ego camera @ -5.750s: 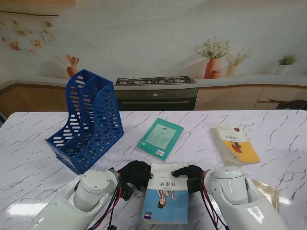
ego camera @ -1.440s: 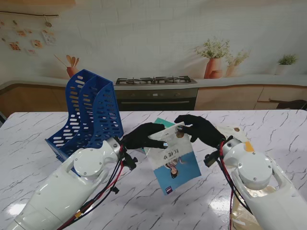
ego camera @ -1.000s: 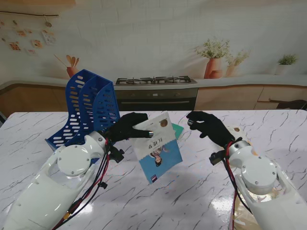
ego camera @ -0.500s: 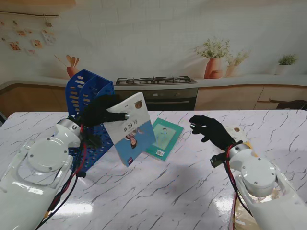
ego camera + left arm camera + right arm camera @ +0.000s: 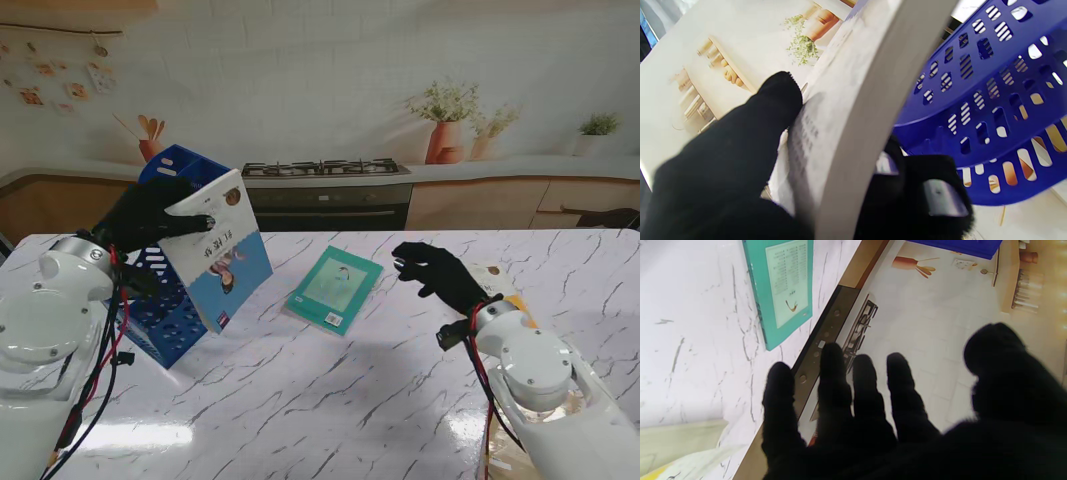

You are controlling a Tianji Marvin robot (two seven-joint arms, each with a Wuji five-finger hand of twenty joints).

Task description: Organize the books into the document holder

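Up there, the left hand clamps the blue-and-white book in front of the blue document holder.
Its wrist view shows the page edge; the right hand hovers empty, fingers apart, near the teal book.

The stand camera looks down from above the shoulders across the marble table toward the kitchen backdrop. Each wrist camera looks closely along its own fingers; the right wrist and stand views share the teal book, the left wrist and stand views the blue document holder.
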